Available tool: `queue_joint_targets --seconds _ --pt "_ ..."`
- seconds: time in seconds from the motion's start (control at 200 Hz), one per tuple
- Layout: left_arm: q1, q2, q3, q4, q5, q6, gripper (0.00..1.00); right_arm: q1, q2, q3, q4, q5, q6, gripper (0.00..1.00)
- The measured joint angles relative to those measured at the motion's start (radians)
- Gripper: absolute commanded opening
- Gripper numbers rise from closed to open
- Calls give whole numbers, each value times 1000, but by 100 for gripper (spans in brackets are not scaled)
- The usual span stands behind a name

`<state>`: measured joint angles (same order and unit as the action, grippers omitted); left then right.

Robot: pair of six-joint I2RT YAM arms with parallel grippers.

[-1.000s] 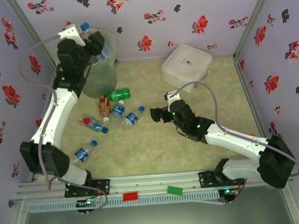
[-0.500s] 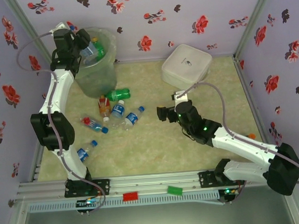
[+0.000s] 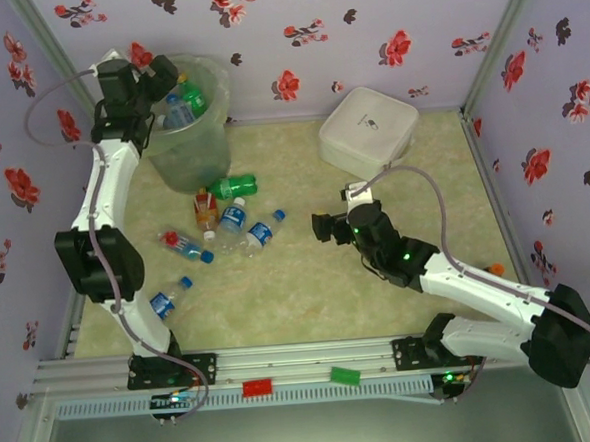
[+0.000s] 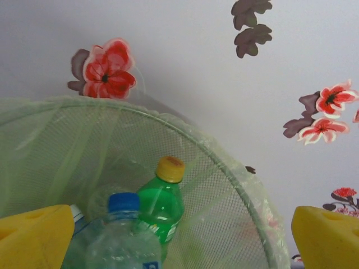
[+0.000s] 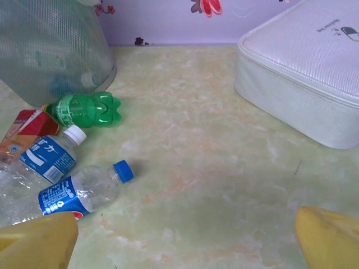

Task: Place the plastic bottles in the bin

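Hovering at the left rim of the pale-green bin (image 3: 189, 152) in the top view, the left gripper (image 3: 156, 82) sits above the bin's opening. The bin stands in the far left corner of the table (image 3: 310, 300) and holds a yellow-capped green bottle (image 3: 193, 93) and a blue-capped clear bottle (image 3: 175, 114). At the bin's foot lies a green bottle (image 3: 231, 187), with an orange-red bottle (image 3: 206, 212) and four blue-labelled clear bottles (image 3: 264, 231) scattered nearer the arms. The right gripper (image 3: 319, 226) is near the table's middle, just right of that cluster, and the white lidded box (image 3: 368, 128) sits far right. In the left wrist view the left pads (image 4: 33, 238) stand wide apart, gripping nothing, with the two binned bottles below them against the mesh wall. In the right wrist view the right pads (image 5: 331, 238) are likewise spread and empty, facing the lying green bottle and two of the clear ones
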<state>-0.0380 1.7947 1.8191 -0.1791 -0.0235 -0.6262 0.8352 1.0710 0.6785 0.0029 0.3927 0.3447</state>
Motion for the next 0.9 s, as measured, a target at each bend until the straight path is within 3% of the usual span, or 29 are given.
queue_joint_targets --seconds 0.315,0.525,0.9 --pt "5 -469 -433 -58 1 39 100 0 60 -6 44 -8 0 100" --pt "5 -761 -741 -249 -3 37 100 -2 129 -13 105 -27 7 100" --pt "5 -1132 -1246 -543 -31 -222 100 -5 267 -13 182 -109 60 100"
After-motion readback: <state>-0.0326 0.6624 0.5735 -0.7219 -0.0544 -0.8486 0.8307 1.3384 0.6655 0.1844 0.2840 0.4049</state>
